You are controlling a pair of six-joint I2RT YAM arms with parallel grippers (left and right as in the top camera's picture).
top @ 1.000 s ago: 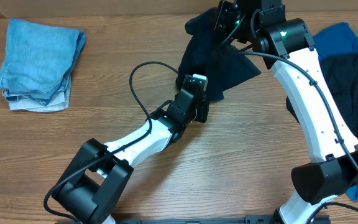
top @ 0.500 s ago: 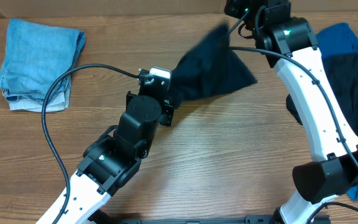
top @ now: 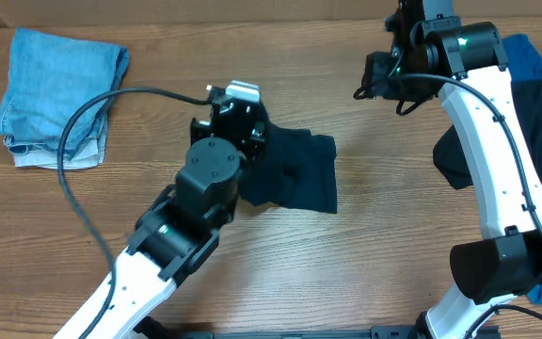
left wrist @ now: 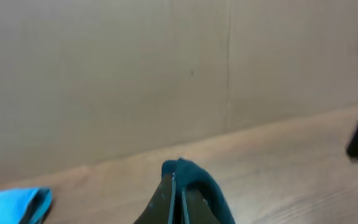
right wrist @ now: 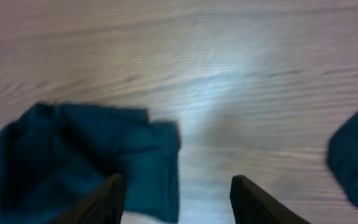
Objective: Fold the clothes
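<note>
Barely begun, by the look of it. Only one dark navy shirt (top: pixel 294 179) out on the table (top: pixel 365 273), crumpled and bunched rather than spread flat, with no fold yet made in it. Beyond the right gripper (right wrist: pixel 176 182), on its outer side, a heap waiting to be done: a bright blue shirt (top: pixel 525 52) and dark garments (top: pixel 534 118) draped over one another. Well apart from the left gripper (left wrist: pixel 178 186), off on its outer side, a pale blue stack (top: pixel 55 89), folded and squared, and probably no part of this job. As for the left gripper: jaws pressed together, pinching a ridge of the dark navy shirt that rises around their tips in the left wrist view. From that pinch, the rest of the cloth trailing away toward the right arm and down onto the wood. As for the right gripper: held above the table, jaws spread wide, clasping nothing and touching nothing. Below it and off to one side, the loose end of the same shirt, clear of both jaws. Likely needed next: spreading the shirt flat before attempting any fold.
</note>
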